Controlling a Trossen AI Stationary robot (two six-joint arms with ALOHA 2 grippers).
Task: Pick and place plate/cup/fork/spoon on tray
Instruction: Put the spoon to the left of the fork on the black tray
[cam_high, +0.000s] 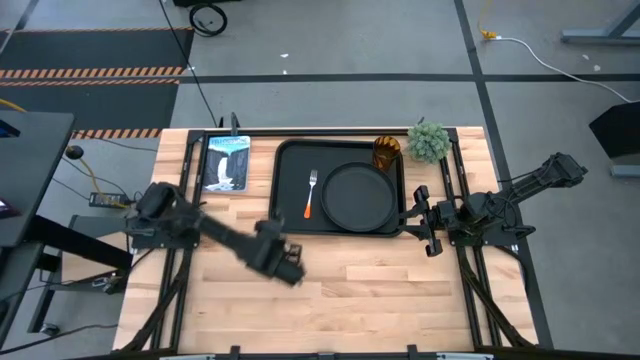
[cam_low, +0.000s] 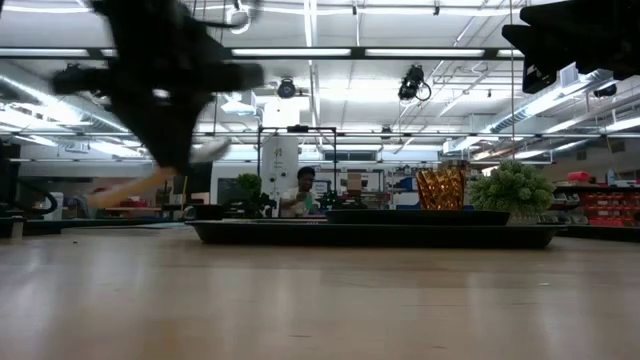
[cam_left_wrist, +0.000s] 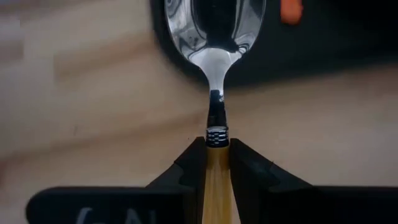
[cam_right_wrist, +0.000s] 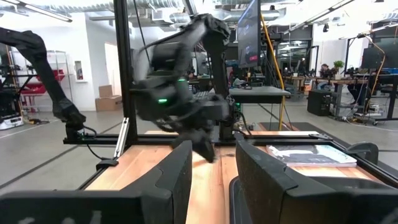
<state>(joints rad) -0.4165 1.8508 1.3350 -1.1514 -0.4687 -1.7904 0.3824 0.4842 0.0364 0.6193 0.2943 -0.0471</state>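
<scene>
The black tray (cam_high: 290, 165) lies at the table's far middle. On it are the round black plate (cam_high: 358, 193) and the fork (cam_high: 310, 195). The amber cup (cam_high: 387, 152) stands at the tray's far right corner. My left gripper (cam_high: 288, 266) is near the tray's near left corner, shut on the spoon (cam_left_wrist: 214, 37). The spoon's bowl points ahead of the fingers toward the tray. My right gripper (cam_high: 427, 220) is open and empty just right of the tray; its fingers also show in the right wrist view (cam_right_wrist: 211, 180). My left gripper pinches the spoon's orange handle (cam_left_wrist: 217, 177) between its two fingers (cam_left_wrist: 189, 168), just behind the metal collar. The fingers lie along the handle, and the bowl (cam_left_wrist: 214, 25) sticks out ahead. In the low view the spoon (cam_low: 150, 180) is tilted and lifted clear of the table.
A small green plant (cam_high: 428, 140) stands right of the cup. A flat printed packet (cam_high: 227, 162) lies left of the tray. Bare wood fills the table's near half. A person (cam_low: 305, 190) sits far off in the room behind.
</scene>
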